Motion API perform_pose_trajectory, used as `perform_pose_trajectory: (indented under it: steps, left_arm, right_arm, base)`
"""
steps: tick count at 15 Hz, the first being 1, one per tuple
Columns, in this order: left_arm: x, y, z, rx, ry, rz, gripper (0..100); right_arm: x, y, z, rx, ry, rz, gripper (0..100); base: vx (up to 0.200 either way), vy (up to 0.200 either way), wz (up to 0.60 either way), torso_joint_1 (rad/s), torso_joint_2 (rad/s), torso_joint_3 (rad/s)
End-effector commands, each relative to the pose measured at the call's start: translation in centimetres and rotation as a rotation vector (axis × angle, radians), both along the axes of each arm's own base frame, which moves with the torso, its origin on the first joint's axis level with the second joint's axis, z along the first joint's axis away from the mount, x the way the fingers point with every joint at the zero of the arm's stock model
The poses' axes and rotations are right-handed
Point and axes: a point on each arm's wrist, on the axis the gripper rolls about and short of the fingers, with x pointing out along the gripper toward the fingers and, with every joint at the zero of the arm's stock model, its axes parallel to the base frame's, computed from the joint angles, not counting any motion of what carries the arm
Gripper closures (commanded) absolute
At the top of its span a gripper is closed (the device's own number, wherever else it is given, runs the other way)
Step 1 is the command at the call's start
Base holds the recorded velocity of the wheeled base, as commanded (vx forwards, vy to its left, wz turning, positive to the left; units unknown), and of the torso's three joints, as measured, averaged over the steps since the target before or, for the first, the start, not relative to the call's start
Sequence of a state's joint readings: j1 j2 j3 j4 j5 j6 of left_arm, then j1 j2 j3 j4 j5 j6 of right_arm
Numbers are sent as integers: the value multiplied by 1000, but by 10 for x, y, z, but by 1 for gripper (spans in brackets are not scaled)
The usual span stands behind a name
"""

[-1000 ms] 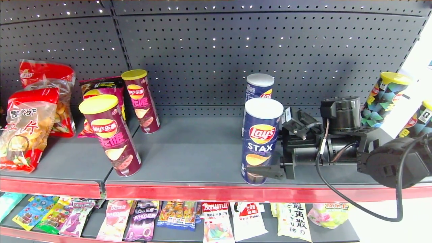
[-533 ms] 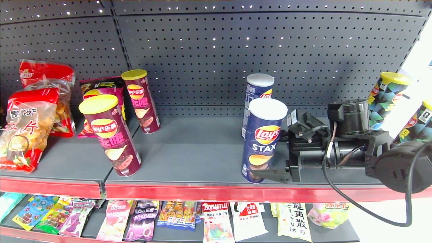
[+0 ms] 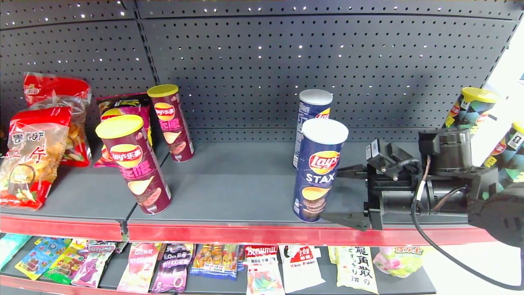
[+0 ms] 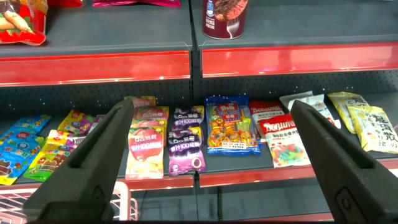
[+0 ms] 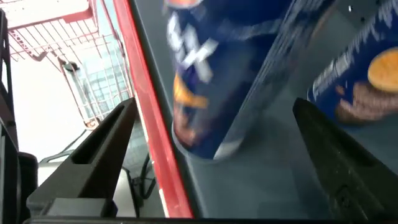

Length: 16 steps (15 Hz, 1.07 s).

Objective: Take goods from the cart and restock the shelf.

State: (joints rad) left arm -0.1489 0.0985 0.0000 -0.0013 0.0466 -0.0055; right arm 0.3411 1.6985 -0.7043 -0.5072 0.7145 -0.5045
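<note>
**Open right gripper beside a blue chip can on the shelf**

A tall blue chip can [image 3: 319, 172] with a white lid stands upright near the front of the grey shelf [image 3: 245, 180], just behind its red lip. The right gripper [image 3: 342, 193] sits level with the can, on its right side. Its jaws are spread wide, one finger by the can's middle and the other low by its base. I cannot tell whether either tip touches the can. A second blue can [image 3: 313, 107] stands directly behind the first, close to the pegboard back. A maroon can [image 3: 133, 164] with a yellow lid stands well apart to the left.

The left gripper [image 4: 211, 107] hangs lower, its fingers wide apart and holding nothing. It faces a row of snack packets [image 4: 186, 143] on the shelf below. A red wire cart [image 5: 62, 43] shows beneath the shelf edge.
</note>
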Motion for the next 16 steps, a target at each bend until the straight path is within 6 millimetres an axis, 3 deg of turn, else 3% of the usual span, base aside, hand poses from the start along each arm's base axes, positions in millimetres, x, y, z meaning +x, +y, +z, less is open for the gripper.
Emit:
perform_pose_trajectory:
  steps: [1, 6, 16]
  left_arm:
    - [0, 0, 0, -1, 1, 0, 0]
    - [0, 0, 0, 0, 1, 1, 0]
    - [0, 0, 0, 0, 1, 1, 0]
  right_arm:
    - [-15, -10, 2, -5, -3, -28, 0]
    - [-38, -21, -7, -69, 11, -128, 0]
    - [-13, -11, -18, -200, 27, -407, 0]
  base:
    - [0, 0, 0, 0, 0, 0]
    - [0, 0, 0, 0, 0, 0]
    - [0, 0, 0, 0, 0, 0]
